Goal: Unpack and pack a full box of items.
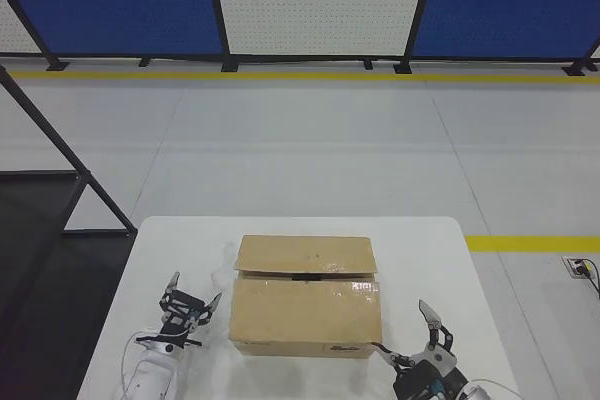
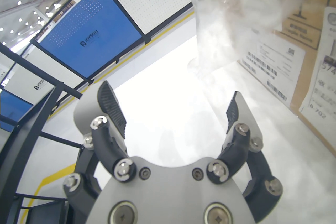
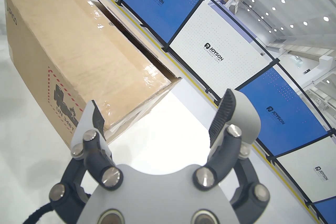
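Note:
A brown cardboard box (image 1: pixel 306 296) stands in the middle of the white table (image 1: pixel 420 250), its top flaps closed with a narrow gap between them. My left gripper (image 1: pixel 191 306) is held open above the table just left of the box, nothing between its fingers. In the left wrist view the left gripper (image 2: pixel 170 107) faces a crumpled clear plastic wrap (image 2: pixel 225 12) hanging at the box's labelled side (image 2: pixel 296 62). My right gripper (image 1: pixel 412 333) stands open at the box's front right corner. In the right wrist view the right gripper (image 3: pixel 160 112) is empty, with the box (image 3: pixel 78 51) beside one finger.
A black metal rack (image 1: pixel 30 230) stands off the table's left side. Blue and white partition panels (image 1: pixel 310 25) line the far floor. Bare table shows behind the box and to both sides.

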`<state>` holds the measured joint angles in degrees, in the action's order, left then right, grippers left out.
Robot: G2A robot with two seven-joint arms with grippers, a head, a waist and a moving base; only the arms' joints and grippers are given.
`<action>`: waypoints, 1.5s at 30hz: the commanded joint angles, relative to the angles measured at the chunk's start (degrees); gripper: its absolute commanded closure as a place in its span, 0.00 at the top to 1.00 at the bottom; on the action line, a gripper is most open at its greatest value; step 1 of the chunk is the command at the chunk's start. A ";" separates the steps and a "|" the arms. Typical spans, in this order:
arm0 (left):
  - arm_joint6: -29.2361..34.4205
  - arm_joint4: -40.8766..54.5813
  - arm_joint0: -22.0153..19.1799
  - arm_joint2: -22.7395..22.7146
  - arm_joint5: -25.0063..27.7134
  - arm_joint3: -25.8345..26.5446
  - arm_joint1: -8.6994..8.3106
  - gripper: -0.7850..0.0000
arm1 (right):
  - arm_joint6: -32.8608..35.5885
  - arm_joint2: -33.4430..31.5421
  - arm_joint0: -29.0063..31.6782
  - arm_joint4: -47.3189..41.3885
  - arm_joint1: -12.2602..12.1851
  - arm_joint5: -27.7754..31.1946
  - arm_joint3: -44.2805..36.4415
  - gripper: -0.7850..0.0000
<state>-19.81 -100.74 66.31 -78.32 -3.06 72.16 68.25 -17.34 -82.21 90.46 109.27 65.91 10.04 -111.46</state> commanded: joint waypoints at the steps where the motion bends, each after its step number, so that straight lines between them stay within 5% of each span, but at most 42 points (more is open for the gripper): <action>1: -0.62 -0.23 -1.88 1.03 -1.18 -1.86 0.34 1.00 | 0.00 0.00 0.00 0.01 0.00 0.00 0.00 1.00; 12: -3.20 1.08 -6.36 3.48 -9.96 -6.30 1.95 1.00 | 0.00 0.00 0.00 0.01 0.00 0.00 0.00 1.00; 35: -4.58 0.35 6.81 -0.62 -39.85 6.64 3.79 1.00 | 0.00 0.00 0.00 0.01 0.00 0.00 0.00 1.00; 45: -1.40 -4.22 9.93 -1.19 -47.72 8.51 4.69 1.00 | 0.00 0.00 0.00 0.01 0.00 0.00 0.00 1.00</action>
<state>-21.45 -105.10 76.04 -79.39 -50.31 80.41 72.87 -17.34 -82.21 90.46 109.27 65.91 10.04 -111.46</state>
